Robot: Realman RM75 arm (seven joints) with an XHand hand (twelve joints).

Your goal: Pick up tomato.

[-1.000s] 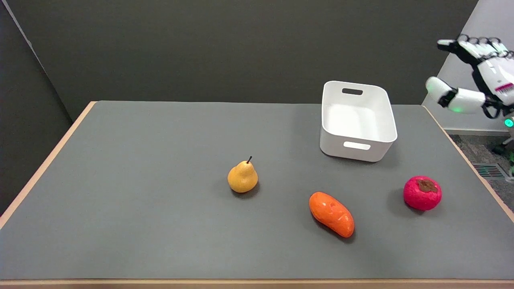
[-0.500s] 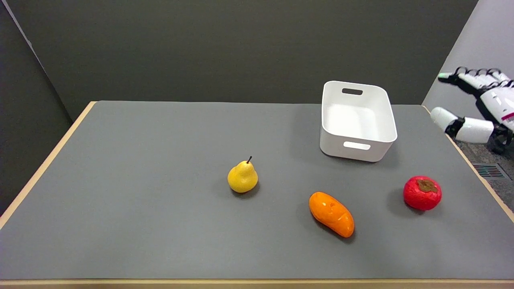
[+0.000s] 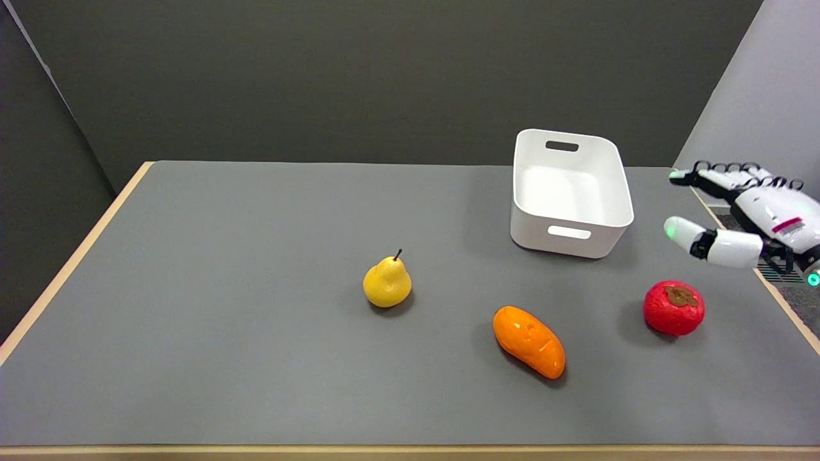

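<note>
Red and round, the tomato (image 3: 673, 308) sits on the grey table (image 3: 256, 358) at the lower right of the frame, its brown stalk cap turned up and slightly toward the far side. It is close to the table's right edge and touches nothing. Being nearly a ball, it has no long axis to speak of, so a grasp could likely close on it from any side.

Left of it, nearer the front edge, lies an orange oblong fruit (image 3: 529, 341), slanting from upper left to lower right. Further left, at mid-frame, a yellow pear (image 3: 387, 283) stands with its stem up. Both are well apart from the tomato.

Above the tomato in the frame, at the right edge, the right hand (image 3: 746, 221) hangs in the air. Its fingers (image 3: 711, 178) stretch out to the left, the thumb (image 3: 695, 237) is spread well below them, and it holds nothing. The tomato lies below the thumb in the frame and a little to its left, near but clearly not touching. My judgement is that the hand has yet to come down over the fruit before it can close.

Farthest back, at upper right of the table, stands an empty white bin (image 3: 570, 192), left of the fingers and apart from them.
</note>
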